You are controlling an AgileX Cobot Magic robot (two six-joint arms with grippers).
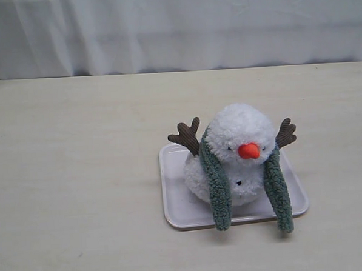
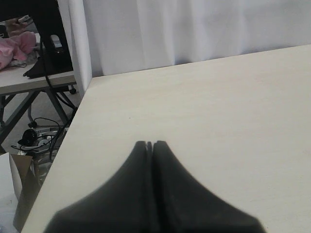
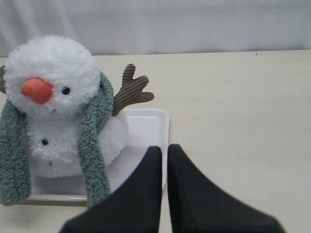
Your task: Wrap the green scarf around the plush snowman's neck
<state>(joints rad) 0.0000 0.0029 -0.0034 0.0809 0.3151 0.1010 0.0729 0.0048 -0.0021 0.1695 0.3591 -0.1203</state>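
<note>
The plush snowman (image 1: 238, 132) sits on a white square tray (image 1: 175, 205), its head tipped forward over the body. The green scarf (image 1: 219, 191) passes behind its neck, and both ends hang down the front, one on each side of the orange nose. Neither gripper shows in the exterior view. In the right wrist view the snowman (image 3: 53, 68), scarf (image 3: 95, 131) and tray (image 3: 148, 128) lie just beyond my right gripper (image 3: 164, 148), which is shut and empty. My left gripper (image 2: 149, 143) is shut over bare table, far from the snowman.
A white curtain (image 1: 175, 26) hangs behind the table's far edge. In the left wrist view the table's side edge (image 2: 63, 145) drops off to a floor with cables and a cardboard box (image 2: 19, 184), beside another table (image 2: 34, 77).
</note>
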